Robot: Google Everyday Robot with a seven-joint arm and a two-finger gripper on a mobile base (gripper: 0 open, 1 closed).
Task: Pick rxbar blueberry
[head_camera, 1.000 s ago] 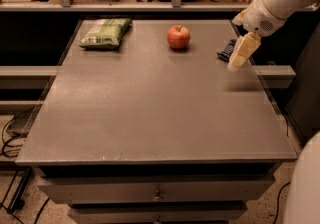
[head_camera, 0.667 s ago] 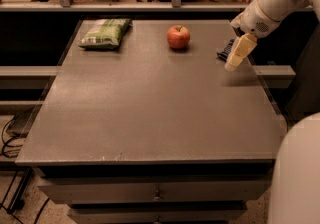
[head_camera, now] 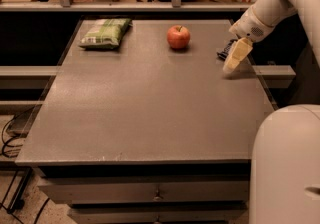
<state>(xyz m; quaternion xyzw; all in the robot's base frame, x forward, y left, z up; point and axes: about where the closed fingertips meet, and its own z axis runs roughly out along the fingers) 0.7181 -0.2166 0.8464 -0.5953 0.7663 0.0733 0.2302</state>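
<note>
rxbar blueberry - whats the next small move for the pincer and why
Probably nudge the pincer a little away from the camera, so that it is over the rxbar blueberry, then lower it. The bar lies at the right edge of the table, to the right of the apple. It is partly hidden behind the pincer, whose tip seems just nearer the camera.

text: none legible | end effector (head_camera: 234, 59): right edge of table (head_camera: 145, 118)

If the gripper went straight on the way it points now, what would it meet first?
Most likely the table, near its right edge: the gripper points down and slightly left, close above the surface. The rxbar blueberry lies partly hidden just behind it. Depth is unclear, so it might clip the bar.
</note>
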